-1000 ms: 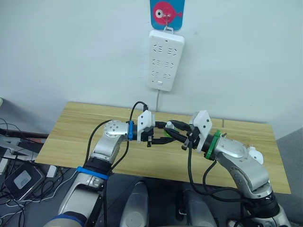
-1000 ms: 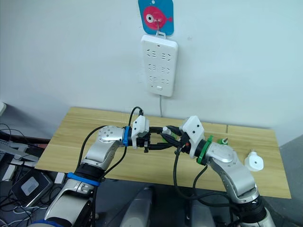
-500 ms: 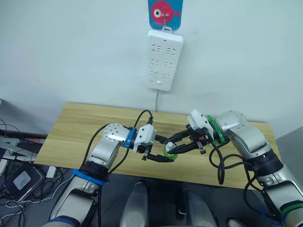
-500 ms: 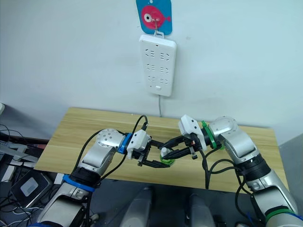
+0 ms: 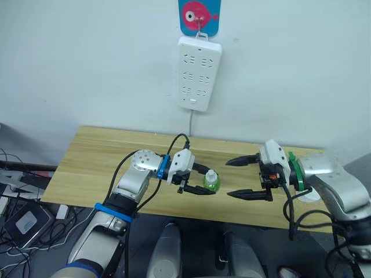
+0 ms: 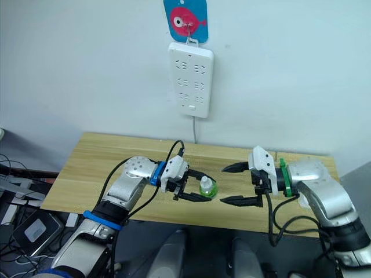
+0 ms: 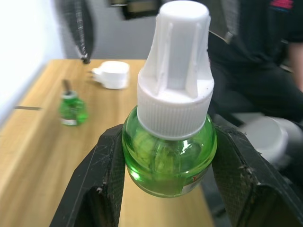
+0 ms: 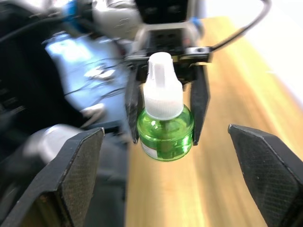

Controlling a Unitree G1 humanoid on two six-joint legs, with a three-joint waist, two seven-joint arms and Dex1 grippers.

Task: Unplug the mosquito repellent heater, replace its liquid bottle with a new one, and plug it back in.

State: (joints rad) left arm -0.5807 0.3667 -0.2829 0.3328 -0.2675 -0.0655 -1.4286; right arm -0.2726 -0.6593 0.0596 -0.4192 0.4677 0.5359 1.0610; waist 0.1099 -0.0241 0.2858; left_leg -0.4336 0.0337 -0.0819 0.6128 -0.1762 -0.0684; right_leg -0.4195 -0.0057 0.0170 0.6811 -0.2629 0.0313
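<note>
New bottle: a round translucent green bottle (image 5: pixel 210 183) with a white ribbed screw cap is held above the front half of the wooden table (image 5: pixel 104 152), cap pointing up in the head views.
Left gripper: the left gripper (image 5: pixel 200 180) is closed on the new bottle; in the left wrist view one black finger (image 7: pixel 102 187) is pressed against each side of the green body, below the cap.
Right gripper: the right gripper (image 5: pixel 244 177) is spread wide and grips nothing; its fingers point toward 9 o'clock at the new bottle, with a clear gap between fingertips and cap. In the right wrist view the new bottle is framed between the two open fingers (image 8: pixel 78 163), apart from both.
Old bottle: a second small green bottle (image 7: pixel 72 108) with a thin dark wick at its neck and no cap is seen standing upright on the table in the left wrist view, well apart from the held bottle.
Heater: the white rounded heater (image 7: pixel 111 74) is seen lying on the table near the old bottle, not touching it, in the left wrist view. It is unplugged.
Power strip: a long white power strip (image 5: pixel 199 72) is hung on the wall at 12 o'clock above the table, below a blue card bearing a pink fish (image 5: pixel 200 14); its cord runs down toward the table's rear edge.
Person: a seated figure in dark clothing (image 7: pixel 255 56) is visible beyond the table in the left wrist view.
</note>
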